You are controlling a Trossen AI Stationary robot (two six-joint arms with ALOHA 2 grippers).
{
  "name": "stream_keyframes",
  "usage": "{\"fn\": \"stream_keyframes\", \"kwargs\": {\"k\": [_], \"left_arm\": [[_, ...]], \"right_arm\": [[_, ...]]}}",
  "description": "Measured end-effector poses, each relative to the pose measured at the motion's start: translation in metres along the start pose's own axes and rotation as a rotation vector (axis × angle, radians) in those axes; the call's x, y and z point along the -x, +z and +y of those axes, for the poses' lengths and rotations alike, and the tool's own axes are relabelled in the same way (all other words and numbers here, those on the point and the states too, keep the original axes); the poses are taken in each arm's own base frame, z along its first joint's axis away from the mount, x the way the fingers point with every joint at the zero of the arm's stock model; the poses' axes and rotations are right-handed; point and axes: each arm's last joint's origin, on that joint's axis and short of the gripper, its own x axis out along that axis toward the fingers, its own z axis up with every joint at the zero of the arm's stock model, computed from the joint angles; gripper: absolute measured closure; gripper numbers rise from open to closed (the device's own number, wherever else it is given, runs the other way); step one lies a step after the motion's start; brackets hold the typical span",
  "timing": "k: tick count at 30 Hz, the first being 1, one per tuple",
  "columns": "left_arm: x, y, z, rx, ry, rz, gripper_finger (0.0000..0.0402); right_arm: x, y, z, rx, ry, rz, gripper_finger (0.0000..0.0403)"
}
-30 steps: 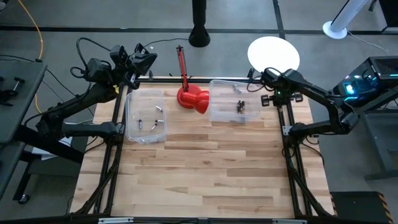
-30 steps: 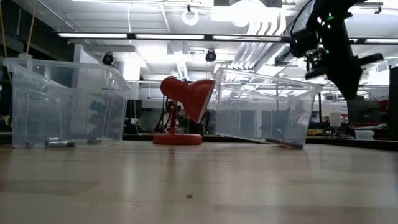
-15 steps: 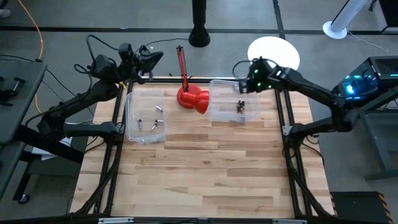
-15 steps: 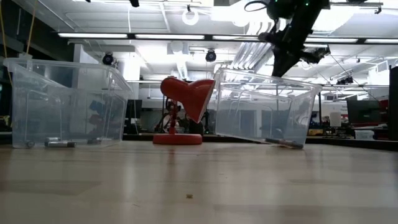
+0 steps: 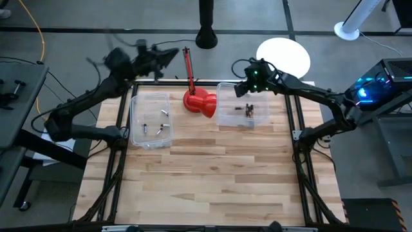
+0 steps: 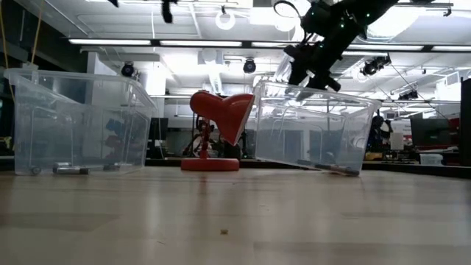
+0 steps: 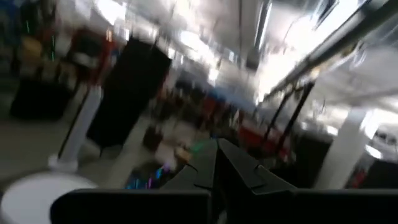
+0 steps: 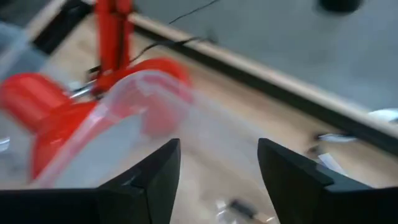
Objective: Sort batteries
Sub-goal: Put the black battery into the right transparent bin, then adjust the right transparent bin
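Right gripper (image 8: pixel 217 171): fingers spread, empty, above right bin (image 5: pixel 226 116). Left gripper (image 5: pixel 168 55): blurred, fingers closed, empty. Batteries (image 5: pixel 249 110) indistinct.

Red desk lamp (long arm) between two clear bins (image 5: pixel 151 120) (image 5: pixel 242 105) — wooden table (image 5: pixel 206 174).

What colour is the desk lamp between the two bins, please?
Red desk lamp, clearest in the high view.

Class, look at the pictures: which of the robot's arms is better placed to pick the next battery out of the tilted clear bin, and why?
The right. Its end effector is open, above the tilted clear plastic bin holding small dark cylindrical batteries. The left end effector is shut, beyond the table's far edge.
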Motion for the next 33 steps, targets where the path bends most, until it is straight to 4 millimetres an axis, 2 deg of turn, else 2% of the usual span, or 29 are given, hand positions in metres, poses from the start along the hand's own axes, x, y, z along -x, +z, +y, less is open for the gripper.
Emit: {"fn": "stream_keyframes", "kwargs": {"k": [5, 8, 10, 14, 18, 21, 25, 28, 33], "left_arm": [[-0.029, 0.012, 0.011, -0.014, -0.007, 0.199, 0.0401], [-0.043, 0.01, 0.019, -0.126, 0.045, 0.264, 0.0401], [-0.053, 0.004, 0.03, -0.161, 0.091, 0.291, 0.0401], [-0.062, -0.002, 0.049, -0.141, 0.086, 0.29, 0.0401], [-0.063, -0.005, 0.056, -0.119, 0.078, 0.315, 0.0401], [-0.061, -0.006, 0.056, -0.129, 0.086, 0.345, 0.0401], [-0.053, -0.003, 0.051, -0.138, 0.097, 0.383, 0.0401], [-0.047, -0.005, 0.049, -0.114, 0.12, 0.437, 0.0401], [-0.038, -0.006, 0.042, -0.093, 0.081, 0.513, 0.0401]], "right_arm": [[0.008, 0.008, 0.004, -0.004, 0.201, 0.068, 0.0208], [0.014, 0.025, 0.007, 0.038, 0.144, -0.056, 0.0226], [0.008, 0.036, 0.001, 0.032, 0.083, -0.097, 0.0244], [-0.02, 0.045, -0.009, -0.033, 0.027, -0.059, 0.0305], [-0.055, 0.053, -0.005, -0.067, 0.081, -0.048, 0.0388], [-0.076, 0.063, -0.001, -0.092, 0.11, -0.027, 0.0393], [-0.09, 0.079, 0.006, -0.059, 0.12, 0.007, 0.04], [-0.095, 0.085, 0.013, -0.012, 0.143, 0.112, 0.0402], [-0.085, 0.088, 0.024, 0.094, 0.098, 0.216, 0.0402]]}}
